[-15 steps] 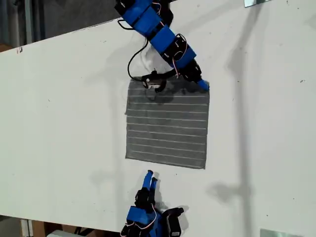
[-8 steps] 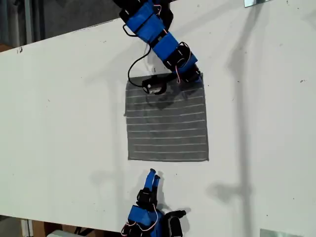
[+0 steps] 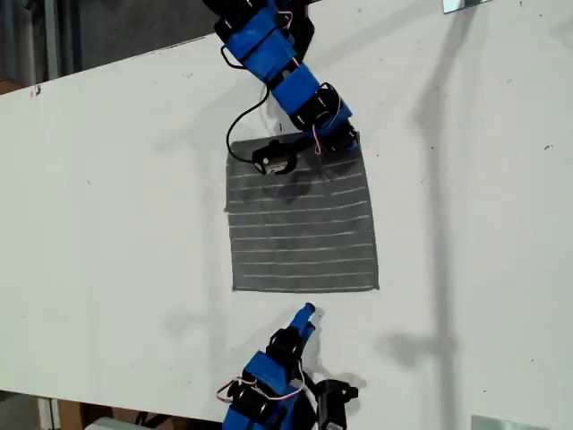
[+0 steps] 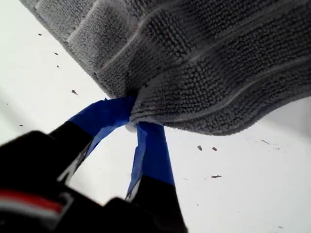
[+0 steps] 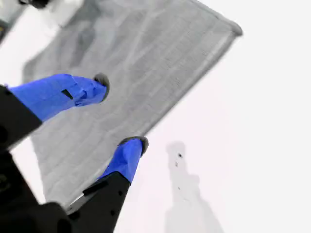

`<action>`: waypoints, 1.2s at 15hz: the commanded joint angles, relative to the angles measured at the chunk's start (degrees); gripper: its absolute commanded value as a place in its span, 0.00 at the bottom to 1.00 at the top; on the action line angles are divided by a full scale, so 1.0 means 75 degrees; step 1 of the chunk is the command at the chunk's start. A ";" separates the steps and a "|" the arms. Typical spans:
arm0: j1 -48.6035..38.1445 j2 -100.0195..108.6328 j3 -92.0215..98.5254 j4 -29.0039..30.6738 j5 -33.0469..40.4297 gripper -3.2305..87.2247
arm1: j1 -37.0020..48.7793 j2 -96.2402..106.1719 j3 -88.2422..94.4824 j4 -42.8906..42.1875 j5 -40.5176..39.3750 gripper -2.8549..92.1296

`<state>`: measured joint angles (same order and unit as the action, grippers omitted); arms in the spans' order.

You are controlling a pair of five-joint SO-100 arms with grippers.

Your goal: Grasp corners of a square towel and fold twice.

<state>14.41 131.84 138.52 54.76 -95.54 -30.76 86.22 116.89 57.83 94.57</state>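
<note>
The dark grey striped towel [image 3: 303, 224] lies flat on the white table [image 3: 116, 206], in the middle of the exterior view. My first gripper [image 3: 352, 140] [image 4: 132, 114] reaches in from the far side and is shut on the towel's [image 4: 209, 58] far corner, at the exterior view's right; that corner is bunched and lifted between the blue fingers [image 4: 151, 145]. My second gripper [image 3: 307, 313] [image 5: 121, 112] comes from the near side and hovers open just short of the towel's [image 5: 146, 58] near edge, touching nothing. A free corner [image 5: 237, 30] lies flat.
The first arm's wrist camera [image 3: 273, 154] and a black cable [image 3: 240, 112] hang over the towel's far edge. The table's edge [image 3: 107, 61] runs along the exterior view's upper left. Metal pieces sit at the exterior view's top right [image 3: 464, 4] and bottom right [image 3: 501, 422].
My first gripper has drawn the gripped corner toward the exterior view's left, shifting the towel away from the near side. My second gripper has swung toward the exterior view's right.
</note>
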 commanded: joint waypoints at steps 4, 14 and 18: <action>0.1254 -0.4945 -0.3926 0.0867 -0.1359 0.27 | -0.0129 0.0340 -0.0352 -0.0035 0.0059 0.03; 0.1348 -0.8953 -0.7746 0.0328 -0.0574 0.28 | -0.0258 0.0352 -0.0328 -0.0082 0.0117 0.03; 0.1219 -0.9984 -0.8531 0.0246 -0.0422 0.09 | -0.0352 0.0410 -0.0375 -0.0059 0.0117 0.03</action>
<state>24.61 57.92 77.43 58.18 -99.05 -32.61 86.22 116.89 57.83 94.83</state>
